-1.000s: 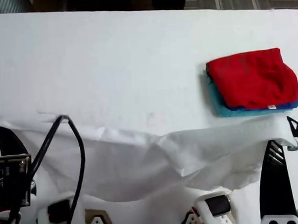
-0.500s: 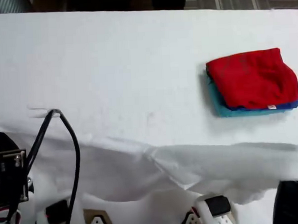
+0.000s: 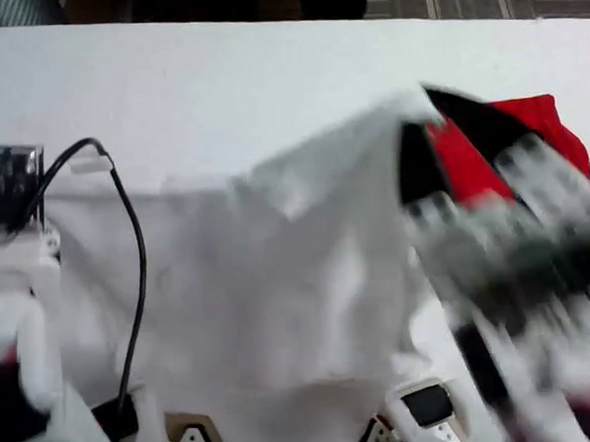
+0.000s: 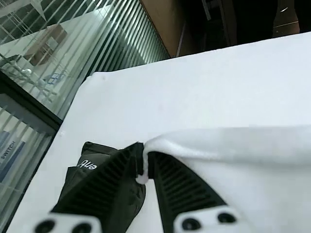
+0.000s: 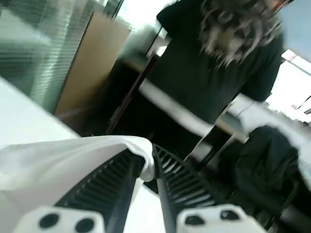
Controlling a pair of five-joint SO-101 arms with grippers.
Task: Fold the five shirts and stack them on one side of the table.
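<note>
While I am holding the white cotton shirt [image 3: 278, 281] up off the white surface [image 3: 218, 76], both of my hands are gripping it by very little cloth. My left hand [image 4: 144, 161] is closed almost fully on a thin rolled edge of the fabric. My right hand [image 5: 148, 162] is pinching a corner the same way, with the cloth curling over its tips. The shirt is hanging spread between them, its lower part draping toward the arm bases and its raised corner sitting near the red folded shirt [image 3: 547, 119] on the right side of the surface.

I am judging the slim bite to be the main danger. If either pinch is creeping toward the hem, a quick pull could be freeing that corner, and the shirt would be dropping in a heap instead of lying flat for the fold.

My right arm is also passing right over the red folded shirt, so a low sweep could be dragging it out of its place.

The black cable [image 3: 135, 279] is looping just in front of the cloth on the left, and it could be catching the fabric as I am lowering it.
</note>
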